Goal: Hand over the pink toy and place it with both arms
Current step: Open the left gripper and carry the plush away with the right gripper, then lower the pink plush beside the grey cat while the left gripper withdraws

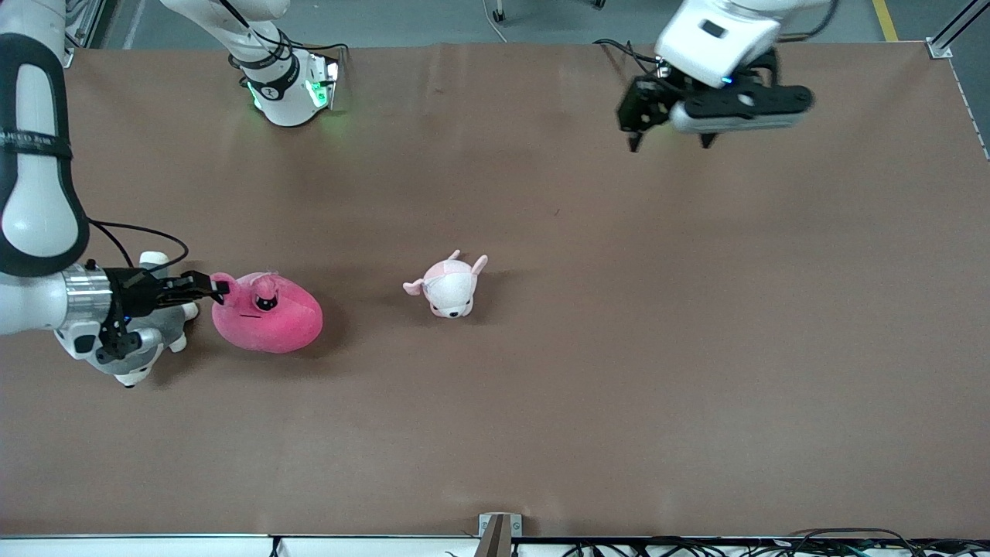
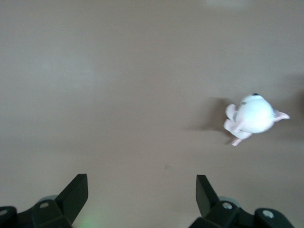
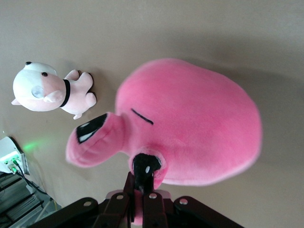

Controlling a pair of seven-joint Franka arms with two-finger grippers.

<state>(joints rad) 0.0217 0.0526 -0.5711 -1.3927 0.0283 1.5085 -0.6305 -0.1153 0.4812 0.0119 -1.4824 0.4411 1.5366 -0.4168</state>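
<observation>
The pink toy [image 1: 268, 313] hangs over the brown table toward the right arm's end; it fills the right wrist view [image 3: 190, 123]. My right gripper [image 1: 219, 288] is shut on a small flap of the toy at its edge [image 3: 142, 190], well above the table. My left gripper [image 1: 671, 141] is open and empty, up in the air over the table near the left arm's base. Its two fingertips [image 2: 76, 190] show wide apart in the left wrist view over bare table.
A smaller pale pink-and-white animal plush [image 1: 448, 285] lies mid-table; it also shows in the left wrist view [image 2: 254, 116] and the right wrist view [image 3: 47, 90]. A grey-and-white husky plush [image 1: 147, 348] lies under my right wrist, beside the pink toy.
</observation>
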